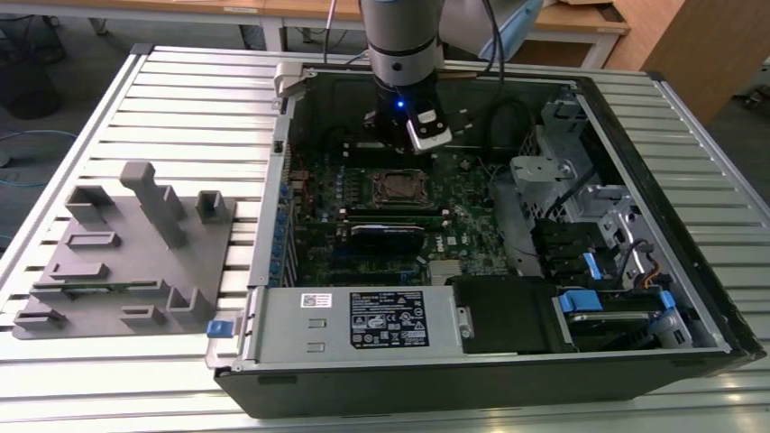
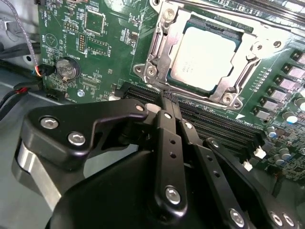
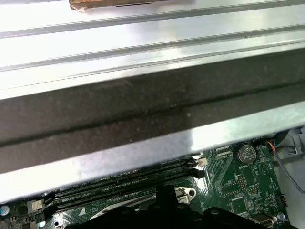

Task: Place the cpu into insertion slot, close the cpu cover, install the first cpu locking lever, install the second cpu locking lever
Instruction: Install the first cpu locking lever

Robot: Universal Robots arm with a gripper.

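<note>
**Operator:** Chip status first: the cpu lies flat in the insertion slot, pale top showing through the window of the cpu cover, which looks lowered around it in the second wrist view.

**Second:** And the gripper?

**Operator:** My gripper has its fingers pressed together, holding nothing, tips just beside the socket's near edge above the memory slots. In the exterior view it hangs over the motherboard, toward the far wall of the computer case.

**Second:** Which step is this?

**Operator:** I judge it's a locking lever. I can't tell whether either is latched. Doing it well means pushing the thin lever sideways under its hook, gently, without scraping the board.
</note>
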